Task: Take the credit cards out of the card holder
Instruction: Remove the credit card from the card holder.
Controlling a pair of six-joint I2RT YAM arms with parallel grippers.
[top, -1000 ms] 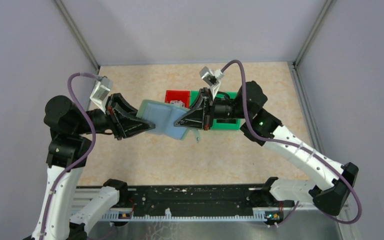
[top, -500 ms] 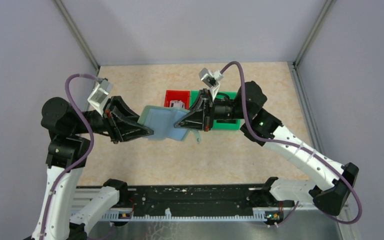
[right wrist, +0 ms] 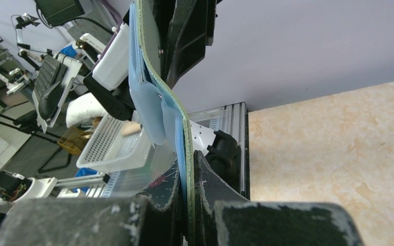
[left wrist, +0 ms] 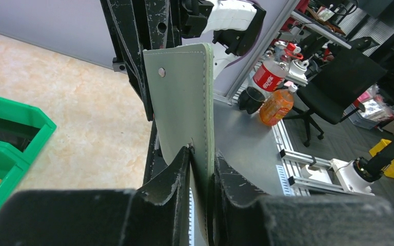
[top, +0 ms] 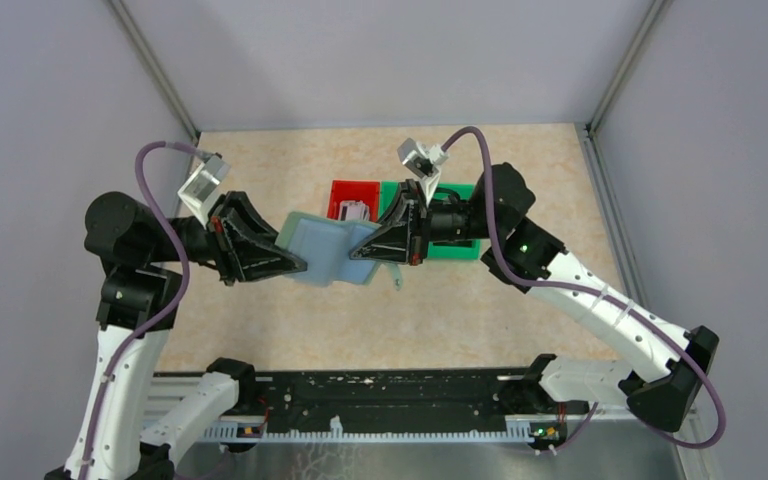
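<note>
Left gripper and right gripper are both pinching the open card holder. The right arm is partly blocking the red bin and green bin, and the credit cards aren't showing.

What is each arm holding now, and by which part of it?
Both hold the open card holder in the air: the left gripper has its jaws on the left edge, the right gripper on the right edge.
</note>
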